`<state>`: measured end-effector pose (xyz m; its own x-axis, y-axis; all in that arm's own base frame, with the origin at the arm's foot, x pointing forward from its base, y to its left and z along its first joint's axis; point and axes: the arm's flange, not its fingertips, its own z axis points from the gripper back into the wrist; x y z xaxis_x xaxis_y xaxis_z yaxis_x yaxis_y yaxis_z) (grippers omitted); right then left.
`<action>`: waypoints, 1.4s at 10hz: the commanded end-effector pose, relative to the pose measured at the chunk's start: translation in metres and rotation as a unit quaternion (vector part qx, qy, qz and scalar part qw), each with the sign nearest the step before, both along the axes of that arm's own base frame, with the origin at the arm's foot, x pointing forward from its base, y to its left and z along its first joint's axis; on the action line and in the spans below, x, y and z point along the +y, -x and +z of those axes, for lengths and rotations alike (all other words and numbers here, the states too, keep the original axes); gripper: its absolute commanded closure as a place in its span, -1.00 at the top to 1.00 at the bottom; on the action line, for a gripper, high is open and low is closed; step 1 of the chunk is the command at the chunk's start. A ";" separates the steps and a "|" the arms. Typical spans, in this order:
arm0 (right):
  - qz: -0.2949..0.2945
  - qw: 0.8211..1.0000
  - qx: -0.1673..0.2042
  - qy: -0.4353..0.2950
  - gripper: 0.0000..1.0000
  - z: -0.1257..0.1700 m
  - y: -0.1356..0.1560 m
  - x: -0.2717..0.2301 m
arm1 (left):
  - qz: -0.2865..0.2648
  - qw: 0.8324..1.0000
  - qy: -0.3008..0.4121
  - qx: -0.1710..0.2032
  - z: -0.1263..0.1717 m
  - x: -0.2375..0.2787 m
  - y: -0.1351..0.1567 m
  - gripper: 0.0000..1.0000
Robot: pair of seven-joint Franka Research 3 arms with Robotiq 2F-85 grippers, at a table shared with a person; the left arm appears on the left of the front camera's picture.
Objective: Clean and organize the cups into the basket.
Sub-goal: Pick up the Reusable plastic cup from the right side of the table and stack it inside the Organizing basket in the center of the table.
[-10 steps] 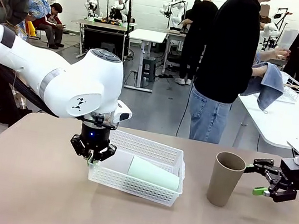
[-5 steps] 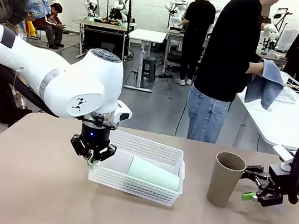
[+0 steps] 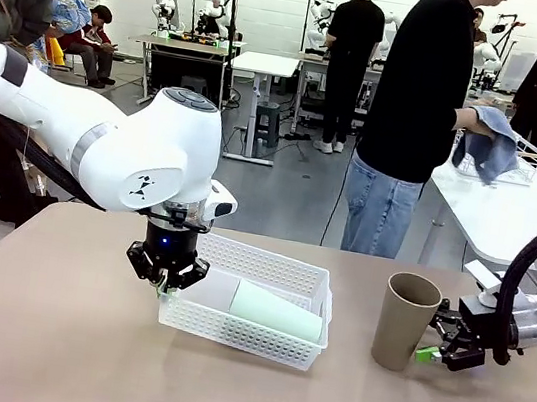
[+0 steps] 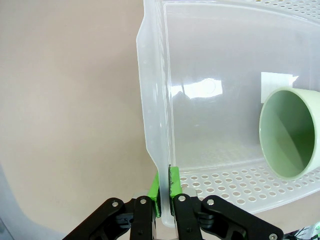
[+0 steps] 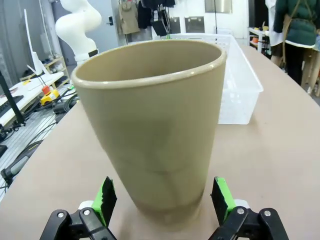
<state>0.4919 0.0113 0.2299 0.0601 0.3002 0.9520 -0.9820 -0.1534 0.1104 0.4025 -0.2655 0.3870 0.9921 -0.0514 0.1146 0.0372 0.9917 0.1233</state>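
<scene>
The mint cup (image 3: 277, 312) lies on its side inside the basket (image 3: 270, 259), its mouth toward the basket's left end; the tan cup (image 3: 404, 320) stands upright on the surface (image 3: 44, 350), apart from the basket on its right. The left end effector (image 4: 165, 189) is clenched on the basket's left wall, pinching the rim between its pads. The right end effector (image 3: 434, 337) is released, its pads spread either side of the tan cup's base. The step in hand looks like grasping the tan cup; next it must close low on the cup, lift it, tip it sideways and lay it in the basket near the mint cup.
</scene>
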 end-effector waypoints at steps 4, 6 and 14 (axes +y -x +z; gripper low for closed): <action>0.042 0.999 -0.006 -0.005 0.74 -0.007 -0.008 0.035 | -0.003 1.000 -0.003 -0.004 0.000 0.002 0.002 -1.00; 0.039 0.999 -0.001 -0.010 -0.44 -0.005 -0.008 0.030 | -0.003 1.000 -0.003 -0.004 0.000 0.002 0.002 -1.00; -0.062 0.998 0.027 0.013 -0.58 0.099 0.072 0.019 | -0.003 1.000 -0.003 -0.004 0.000 0.002 0.002 -1.00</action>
<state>0.4501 0.0216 0.2843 0.1065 0.3106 0.9445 -0.9832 -0.1088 0.1466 0.4026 -0.2654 0.3869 0.9921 -0.0512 0.1145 0.0370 0.9917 0.1233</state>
